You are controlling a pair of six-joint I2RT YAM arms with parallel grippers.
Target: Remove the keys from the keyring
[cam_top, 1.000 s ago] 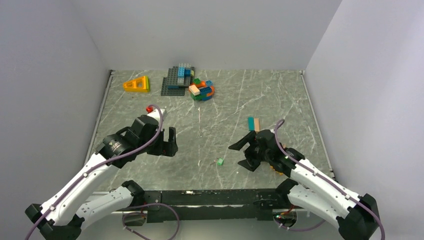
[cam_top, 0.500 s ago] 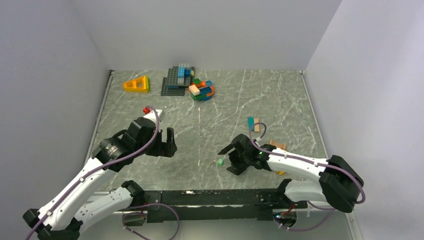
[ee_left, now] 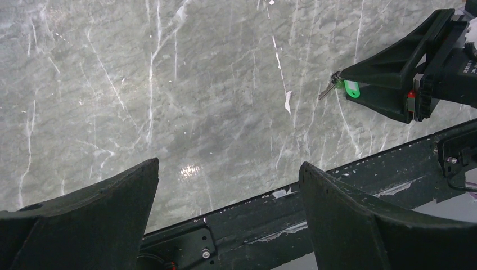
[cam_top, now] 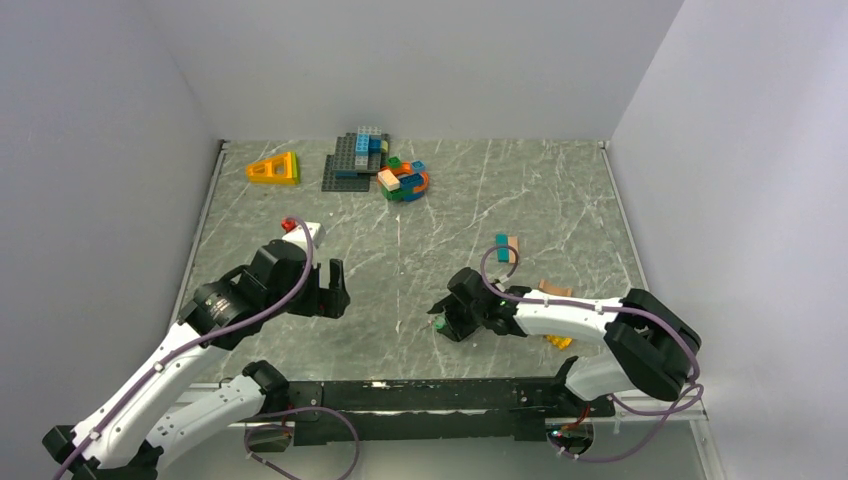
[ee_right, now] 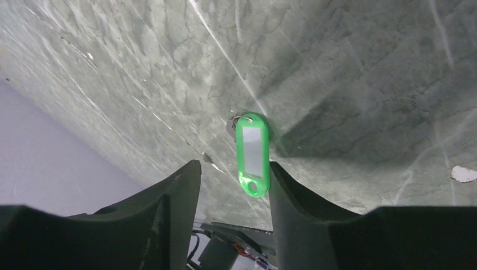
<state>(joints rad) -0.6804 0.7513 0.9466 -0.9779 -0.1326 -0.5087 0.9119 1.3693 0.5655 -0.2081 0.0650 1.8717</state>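
Note:
A green key tag (ee_right: 252,154) lies on the marble table with a small metal key and ring (ee_right: 232,125) at its far end. It also shows in the top view (cam_top: 438,323) and the left wrist view (ee_left: 351,89). My right gripper (ee_right: 233,169) is open, low over the table, with the tag's near end between its fingers, against the right finger (ee_right: 287,191). From above the right gripper (cam_top: 450,312) covers most of the tag. My left gripper (cam_top: 335,287) is open and empty, hovering left of centre, well apart from the tag.
A pile of toy bricks (cam_top: 404,180) and a grey baseplate (cam_top: 345,165) sit at the back, with a yellow wedge (cam_top: 274,168) to their left. Teal and tan bricks (cam_top: 508,247) and orange pieces (cam_top: 553,290) lie behind the right arm. A black rail (ee_left: 253,216) runs along the near edge.
My right arm has swung left and lowered until its open fingers straddle the green tag. My left gripper has drifted slightly back toward the near left.

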